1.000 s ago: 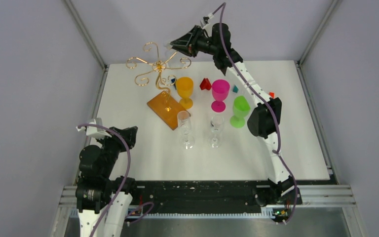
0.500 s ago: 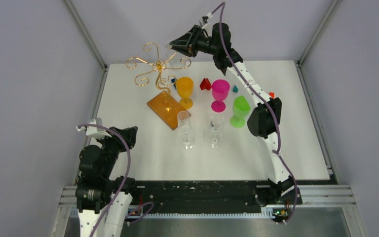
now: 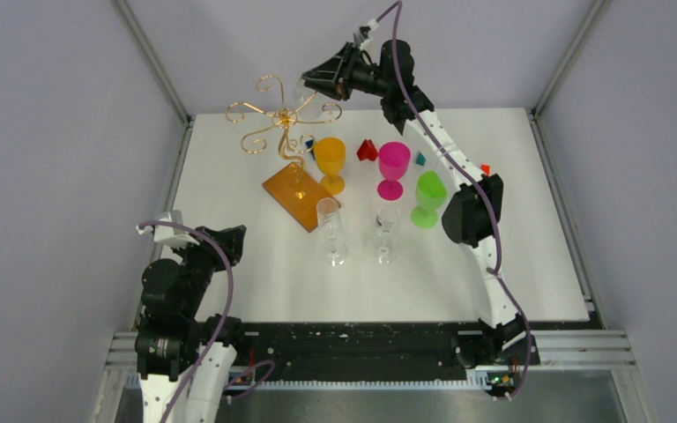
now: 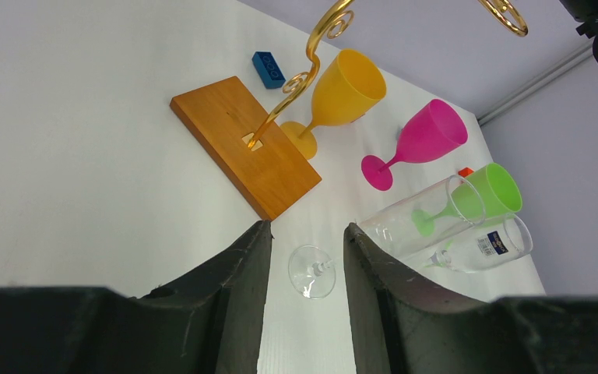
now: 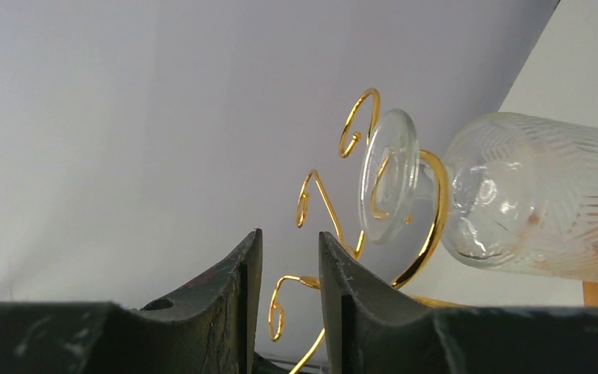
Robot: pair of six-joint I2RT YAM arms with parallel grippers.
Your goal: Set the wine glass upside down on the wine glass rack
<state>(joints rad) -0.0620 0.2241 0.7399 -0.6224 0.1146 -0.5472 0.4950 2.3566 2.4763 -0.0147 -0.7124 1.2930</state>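
The wine glass rack (image 3: 284, 115) is made of thin gold wire, shiny like metal, and its base (image 3: 295, 196) is made of smooth orange-brown wood. The wine glass (image 5: 529, 202) is made of clear glass, marked with fine lines. The yellow cup (image 3: 330, 157) and pink cup (image 3: 394, 161) look like smooth plastic. The white table (image 3: 256, 273) is seen as dull.

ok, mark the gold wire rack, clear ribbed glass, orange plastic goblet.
gold wire rack (image 3: 305, 208), top view, wooden base.
clear ribbed glass (image 5: 529, 206), right wrist view, bowl.
orange plastic goblet (image 3: 330, 155), top view, bowl.

A robot test lab: white bench (image 3: 264, 282) walled by plain grey panels (image 3: 53, 132) and aluminium rails (image 3: 582, 342), left arm (image 3: 176, 291) and right arm (image 3: 467, 211) bolted on.
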